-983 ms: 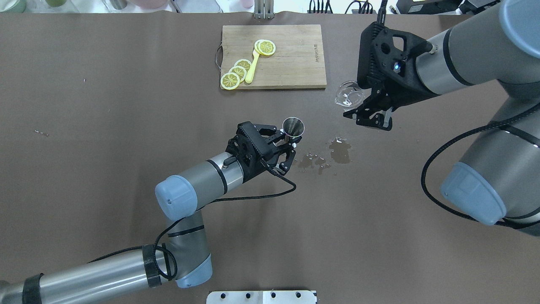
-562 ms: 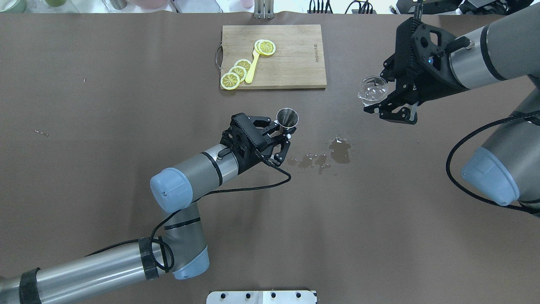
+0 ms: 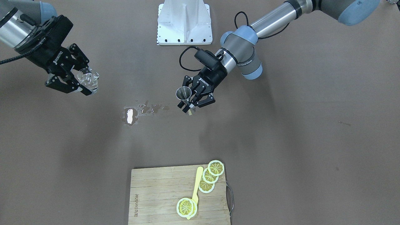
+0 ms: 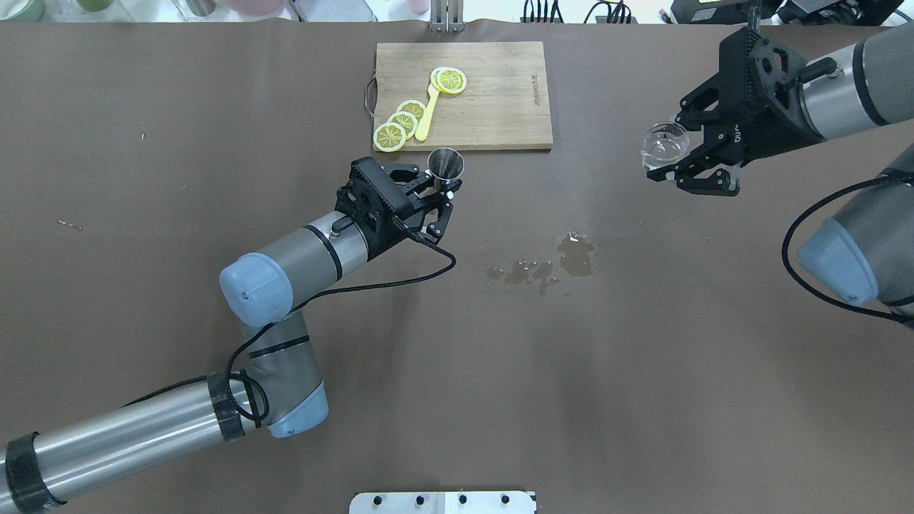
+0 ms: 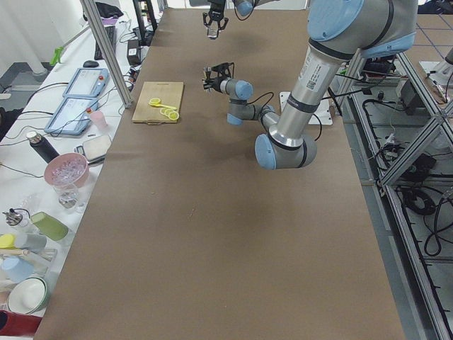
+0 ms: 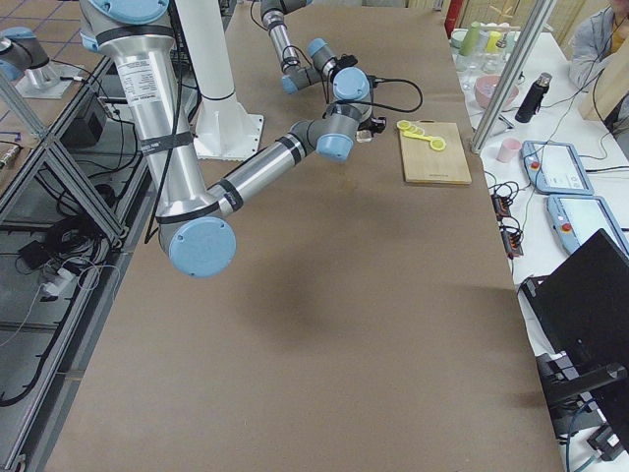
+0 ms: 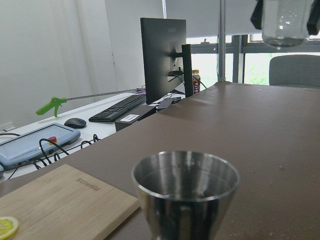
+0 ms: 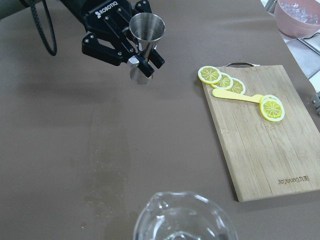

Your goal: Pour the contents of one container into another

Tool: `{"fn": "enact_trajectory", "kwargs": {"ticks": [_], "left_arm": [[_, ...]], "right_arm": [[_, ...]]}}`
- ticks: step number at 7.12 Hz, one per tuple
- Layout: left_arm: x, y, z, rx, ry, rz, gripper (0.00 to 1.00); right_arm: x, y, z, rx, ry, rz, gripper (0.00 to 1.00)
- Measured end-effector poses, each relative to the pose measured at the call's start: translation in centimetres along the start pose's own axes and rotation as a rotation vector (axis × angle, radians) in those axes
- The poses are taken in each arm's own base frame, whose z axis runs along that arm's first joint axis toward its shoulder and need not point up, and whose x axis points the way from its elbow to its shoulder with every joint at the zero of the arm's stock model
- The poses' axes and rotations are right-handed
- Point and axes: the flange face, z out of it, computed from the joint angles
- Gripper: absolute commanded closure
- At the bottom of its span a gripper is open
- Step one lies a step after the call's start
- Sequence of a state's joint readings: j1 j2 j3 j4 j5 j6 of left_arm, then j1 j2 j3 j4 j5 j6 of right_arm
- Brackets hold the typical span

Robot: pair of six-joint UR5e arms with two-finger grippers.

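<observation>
My left gripper (image 4: 441,187) is shut on the silver jigger (image 4: 445,163) at its narrow waist and holds it upright, just in front of the cutting board. The jigger also shows in the front-facing view (image 3: 183,93), the left wrist view (image 7: 185,190) and the right wrist view (image 8: 146,27). My right gripper (image 4: 675,151) is shut on the small clear glass (image 4: 664,142), raised over the table's far right, well apart from the jigger. The glass (image 3: 88,78) looks roughly upright. Its base (image 7: 286,22) hangs high in the left wrist view. Whether either vessel holds liquid is unclear.
A wet spill (image 4: 571,258) darkens the brown table cover between the two grippers. A wooden cutting board (image 4: 493,107) with lemon slices (image 4: 400,125) and a yellow tool lies at the far middle edge. Monitors, cups and bowls stand beyond the table ends.
My left arm carried the jigger left and toward the cutting board, away from the spill. My right arm swung the glass to the right and farther off, bringing it back upright.
</observation>
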State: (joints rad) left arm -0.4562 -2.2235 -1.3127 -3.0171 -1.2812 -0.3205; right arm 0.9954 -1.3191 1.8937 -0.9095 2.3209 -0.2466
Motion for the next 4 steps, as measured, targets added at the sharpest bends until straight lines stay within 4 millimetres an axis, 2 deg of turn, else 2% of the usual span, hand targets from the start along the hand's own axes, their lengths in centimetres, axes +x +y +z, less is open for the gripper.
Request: {"fn": "enact_trajectory", "kwargs": {"ticks": [2,4], "left_arm": [[-3.6,-1.8,0.1,0.022,-0.041,0.014,1.0],[-5.0,-3.1,0.0,0.037,-0.045,0.025,1.0]], "right_arm": [[0.7,3.3,0.9,0.037,0.005,-0.005,1.0],[1.2,6.0,1.9,0.078,0.006,0.016,1.0]]}}
